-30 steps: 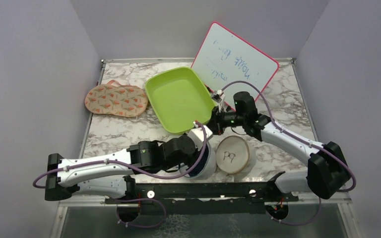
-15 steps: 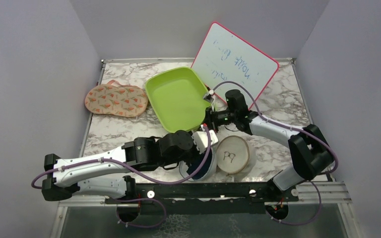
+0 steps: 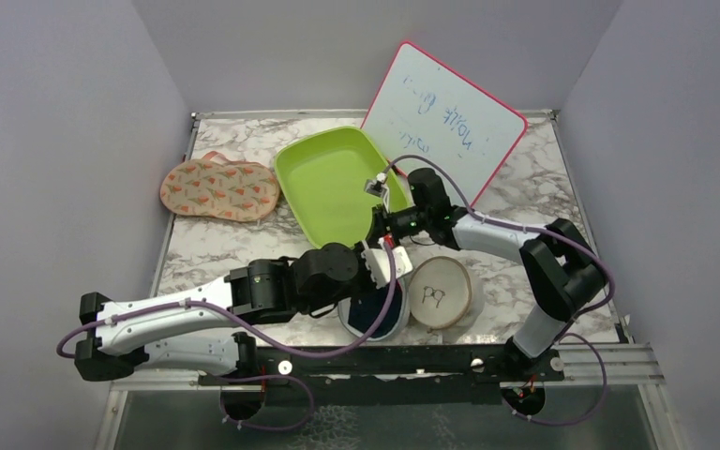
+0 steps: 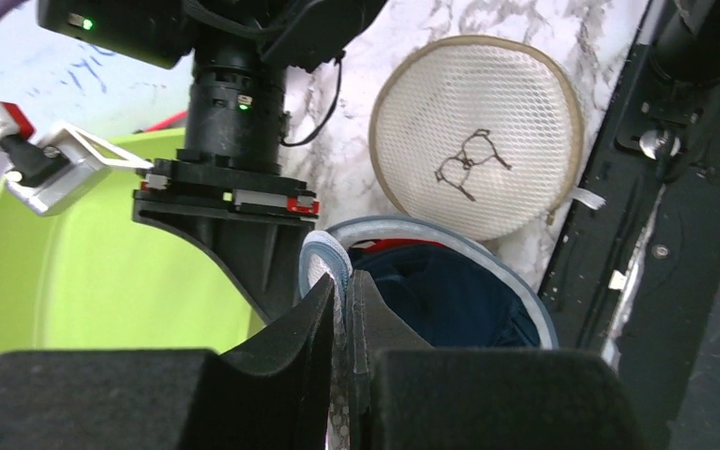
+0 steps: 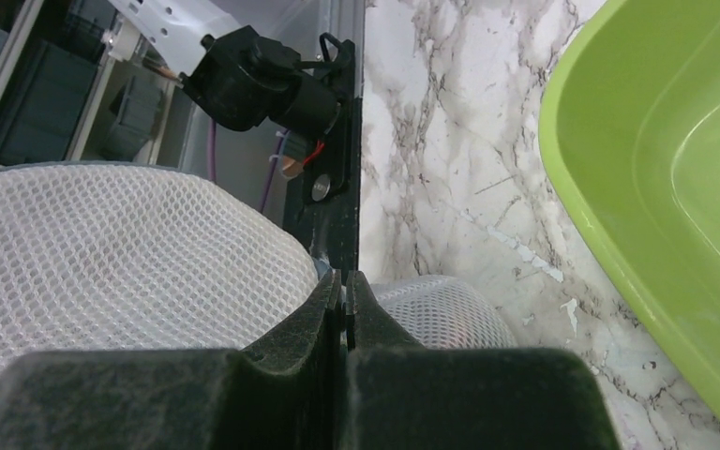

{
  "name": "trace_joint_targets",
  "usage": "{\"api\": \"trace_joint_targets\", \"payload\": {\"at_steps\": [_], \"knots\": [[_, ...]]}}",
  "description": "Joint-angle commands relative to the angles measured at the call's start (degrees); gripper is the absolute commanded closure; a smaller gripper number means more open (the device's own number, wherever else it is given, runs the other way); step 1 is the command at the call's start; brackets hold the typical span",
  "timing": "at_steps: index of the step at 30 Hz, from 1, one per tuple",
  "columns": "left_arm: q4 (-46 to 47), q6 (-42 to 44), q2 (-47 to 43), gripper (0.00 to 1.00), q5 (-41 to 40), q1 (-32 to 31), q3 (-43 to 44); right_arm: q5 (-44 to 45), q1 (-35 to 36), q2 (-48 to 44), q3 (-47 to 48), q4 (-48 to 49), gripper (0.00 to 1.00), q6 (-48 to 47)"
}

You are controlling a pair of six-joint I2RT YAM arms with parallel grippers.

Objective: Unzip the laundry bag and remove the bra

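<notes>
My left claw (image 4: pixel 342 309) and right claw (image 5: pixel 345 291) both pinch the far rim of the laundry bag (image 4: pixel 411 225), and the dark blue garment (image 4: pixel 450 300) lies just beyond them toward the near edge.

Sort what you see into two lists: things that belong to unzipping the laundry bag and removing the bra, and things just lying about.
Part of the job:
laundry bag
dark blue garment inside it, probably the bra
left gripper and right gripper, both pinching the bag

Lying about:
green tray
whiteboard
beige disc with glasses drawing
patterned pad
</notes>
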Motion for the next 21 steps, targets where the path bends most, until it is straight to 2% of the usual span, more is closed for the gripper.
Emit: {"api": "trace_joint_targets", "payload": {"at_steps": [1,5,16,21], "knots": [[9.35,4.83,-2.98,1.00,-3.42,-0.34,-0.45,-1.21,0.07,0.80,2.38,-3.35,0.99,-3.69],[13.55,3.85,-5.01,1.00,-2.57,-0.31,-3.46,-4.94,0.15,0.93,1.19,1.62,0.99,0.09],[20.87,-0.61,-10.30,1.00,-1.88,-0.35,-10.94,-5.36,2.55,4.14,3.56,-1.74,0.99,-0.91],[21.27,-4.60,-11.50,1.00,-4.10,-0.31,-12.49,2.22,0.89,2.33,4.92,-13.15,0.97,-4.35]]}}
